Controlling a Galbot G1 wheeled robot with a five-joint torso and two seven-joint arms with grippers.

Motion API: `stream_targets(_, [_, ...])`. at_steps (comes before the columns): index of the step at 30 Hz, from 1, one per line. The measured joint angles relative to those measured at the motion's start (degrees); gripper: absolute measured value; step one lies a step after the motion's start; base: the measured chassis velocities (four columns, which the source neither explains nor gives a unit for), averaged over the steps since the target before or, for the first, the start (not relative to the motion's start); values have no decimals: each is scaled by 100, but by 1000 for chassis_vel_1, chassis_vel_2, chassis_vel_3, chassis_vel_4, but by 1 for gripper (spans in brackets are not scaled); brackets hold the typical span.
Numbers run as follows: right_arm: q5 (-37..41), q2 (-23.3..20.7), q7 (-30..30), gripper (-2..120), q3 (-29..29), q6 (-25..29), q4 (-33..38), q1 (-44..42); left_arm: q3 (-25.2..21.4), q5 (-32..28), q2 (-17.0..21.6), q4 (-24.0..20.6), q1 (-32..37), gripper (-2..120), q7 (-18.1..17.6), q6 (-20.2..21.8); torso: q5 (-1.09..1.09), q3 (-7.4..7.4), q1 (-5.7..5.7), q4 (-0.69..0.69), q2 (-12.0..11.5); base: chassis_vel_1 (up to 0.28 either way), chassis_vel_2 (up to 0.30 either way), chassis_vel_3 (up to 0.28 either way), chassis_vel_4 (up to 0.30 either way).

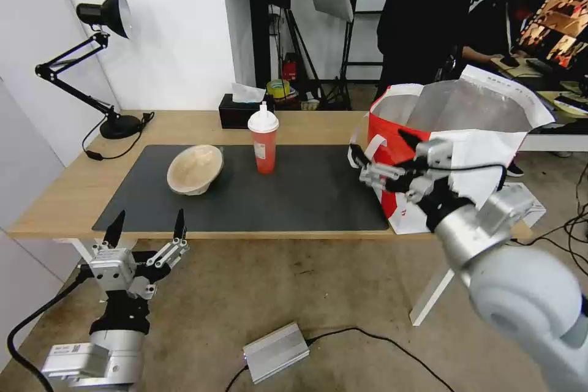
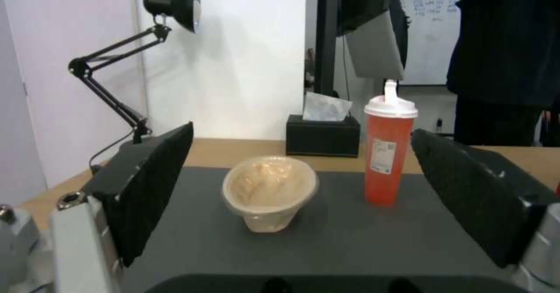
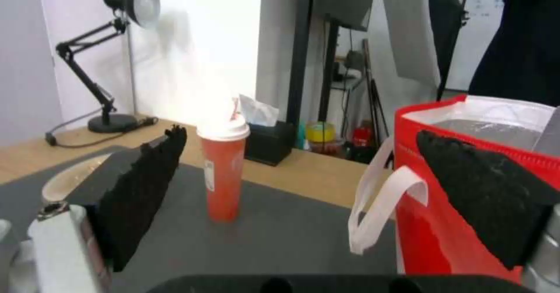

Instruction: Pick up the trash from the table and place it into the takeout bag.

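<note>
Two pieces of trash are seen on the dark mat of the counter: the beige pulp bowl, standing on its base with its mouth facing up, and the red drink cup, upright just beside it toward the takeout bag. A white bowl with orange scraps cannot be made out on the counter.

The right gripper is held up at the bag's near red wall, by the white strap handle, jaws spread wide and nothing between them. In the right wrist view the cup stands straight ahead in the gap between the jaws, its long axis vertical, so a sideways closing across its body is judged to suit it. The cup lies between this gripper and the pulp bowl, which makes the right arm the nearer one for it.

The left gripper is parked in front of and above the counter's near edge, jaws likewise open and empty. In its wrist view the pulp bowl is framed dead centre, so that bowl is judged to fall to the left arm.

The bag stands open at the counter's right end, foil lining showing.
</note>
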Motion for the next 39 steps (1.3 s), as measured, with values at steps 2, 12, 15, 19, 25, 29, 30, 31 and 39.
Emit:
stream_targets(2, [-93,45,-34,100,-10,6,-5,-47,2,13,-10,-7,9,100,-1,0,0,0,0,0,0,0,0,0,0])
stream_targets(12, [-1260,788,-366,100,-31,207,13,-1070,-1,55,-37,-48,60,100,-2,-3,-1,0,0,0,0,0,0,0,0])
stream_targets(15, [-1670,1103,-447,100,-31,284,11,-1380,7,64,-43,-48,66,100,-2,-5,0,0,0,0,0,0,0,0,0])
stream_targets(19, [-2327,1548,-616,100,54,455,-64,-1799,5,68,-42,-60,76,100,-1,-11,-1,0,0,0,0,0,0,0,0])
stream_targets(25, [-3095,2209,-820,100,94,794,-127,-2423,5,69,-48,-79,95,100,0,-34,0,0,0,-1,0,0,0,0,0])
stream_targets(29, [-3482,2481,-921,100,95,985,-189,-2634,31,75,-67,-81,99,100,0,-51,0,0,0,-1,0,0,0,0,0])
stream_targets(30, [-3616,2582,-937,100,98,1062,-215,-2689,45,101,-81,-81,101,100,1,-60,-1,0,0,0,0,0,0,0,0])
stream_targets(31, [-3616,2582,-937,100,98,1062,-215,-2689,45,101,-81,-81,101,100,1,-60,-1,0,0,0,0,0,0,0,0])
stream_targets(39, [-4221,3207,-990,100,143,1225,-229,-2975,159,518,-242,-13,210,100,49,-367,0,0,0,0,0,0,0,0,0])
